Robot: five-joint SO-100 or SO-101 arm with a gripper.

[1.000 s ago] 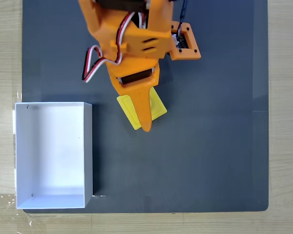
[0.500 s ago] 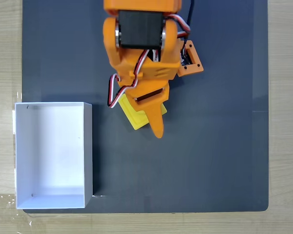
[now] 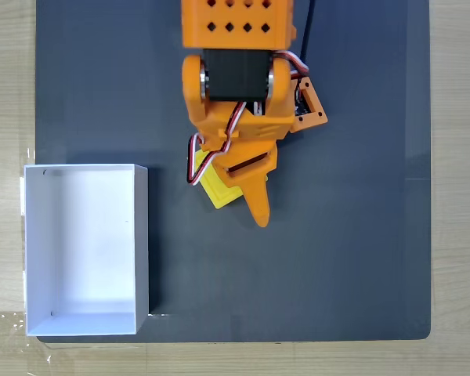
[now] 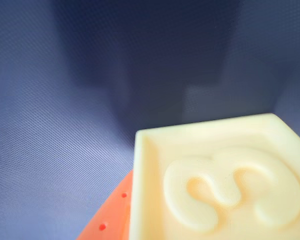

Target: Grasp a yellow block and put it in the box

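Orange plastic gripper (image 3: 247,205) hangs open above the embossed yellow block (image 3: 216,188) over dark woven mat (image 3: 352,235), beside thin-walled white box (image 3: 141,235).

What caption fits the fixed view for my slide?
Orange claw lowered over the yellow block on the dark mat, with the empty white box waiting to the left.

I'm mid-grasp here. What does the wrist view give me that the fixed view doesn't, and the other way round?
Wrist view: the yellow block close up, with a raised curly relief on its recessed face and an orange finger against its lower left edge.

Fixed view: the white box, empty, left of the arm, and the gripper covering most of the block.

Both: the block and the dark mat.
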